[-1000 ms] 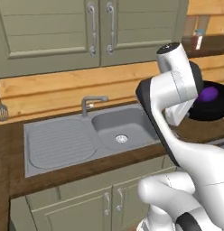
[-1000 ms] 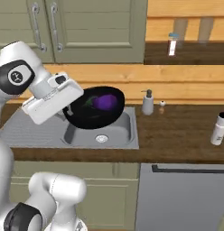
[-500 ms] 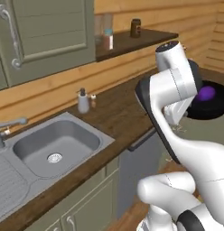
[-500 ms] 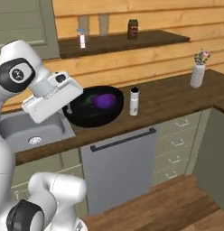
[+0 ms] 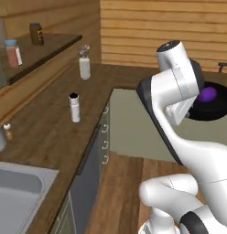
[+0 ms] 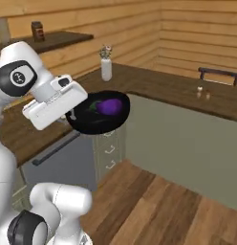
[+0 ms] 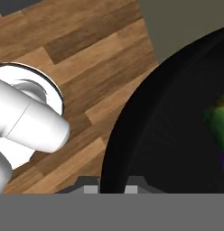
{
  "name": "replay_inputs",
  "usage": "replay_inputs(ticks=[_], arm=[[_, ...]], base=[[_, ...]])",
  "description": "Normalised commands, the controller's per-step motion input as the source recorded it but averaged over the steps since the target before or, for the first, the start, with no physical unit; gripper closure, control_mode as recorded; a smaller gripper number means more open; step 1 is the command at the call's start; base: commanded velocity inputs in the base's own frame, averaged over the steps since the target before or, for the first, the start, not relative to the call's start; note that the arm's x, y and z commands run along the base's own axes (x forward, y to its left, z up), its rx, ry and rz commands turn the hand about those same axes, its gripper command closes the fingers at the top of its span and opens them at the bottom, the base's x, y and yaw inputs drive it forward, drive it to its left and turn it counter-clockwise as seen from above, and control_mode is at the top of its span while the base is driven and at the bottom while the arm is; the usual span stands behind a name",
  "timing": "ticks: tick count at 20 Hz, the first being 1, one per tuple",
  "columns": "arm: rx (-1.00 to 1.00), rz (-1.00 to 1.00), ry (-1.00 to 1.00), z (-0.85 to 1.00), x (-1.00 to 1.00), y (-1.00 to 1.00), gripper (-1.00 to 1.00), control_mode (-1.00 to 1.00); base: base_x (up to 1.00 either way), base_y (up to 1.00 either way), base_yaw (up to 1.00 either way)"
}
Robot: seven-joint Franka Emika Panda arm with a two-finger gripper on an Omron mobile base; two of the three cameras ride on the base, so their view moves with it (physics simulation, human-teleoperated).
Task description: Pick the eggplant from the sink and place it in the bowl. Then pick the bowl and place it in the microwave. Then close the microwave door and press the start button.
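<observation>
Gripper [image 7: 111, 186] is clamping the bowl [image 6: 99, 115] by its rim, carrying it in mid-air w/ the eggplant [image 6: 110, 106] lying inside. Left base view is showing the sink [image 5: 17, 194] corner, well left of the bowl; hand view is showing wood floor [image 7: 86, 67] under it.

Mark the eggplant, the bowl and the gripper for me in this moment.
eggplant [image 6: 110, 106], right base view, on its purple body.
bowl [image 6: 88, 125], right base view, on the near black rim.
gripper [image 7: 113, 186], hand view, midway between the fingertips at the bowl's rim.
</observation>
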Motion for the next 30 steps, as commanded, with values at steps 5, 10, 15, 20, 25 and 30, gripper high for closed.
replay_inputs(ticks=[5, 10, 15, 20, 25, 30], arm=[[0.0, 0.0, 0.0, 0.0, 0.0, 0.0, 1.0, 1.0], [0.0, 0.0, 0.0, 0.0, 0.0, 0.0, 1.0, 1.0], [0.0, 0.0, 0.0, 0.0, 0.0, 0.0, 1.0, 1.0], [0.0, 0.0, 0.0, 0.0, 0.0, 0.0, 1.0, 1.0], [0.0, 0.0, 0.0, 0.0, 0.0, 0.0, 1.0, 1.0], [0.0, 0.0, 0.0, 0.0, 0.0, 0.0, 1.0, 1.0]], base=[[0.0, -0.23, -0.88], [0.0, -0.31, -0.86], [0.0, -0.37, -0.84], [0.14, -0.51, -0.71], [0.27, -0.61, -0.63], [0.25, -0.62, -0.64]])
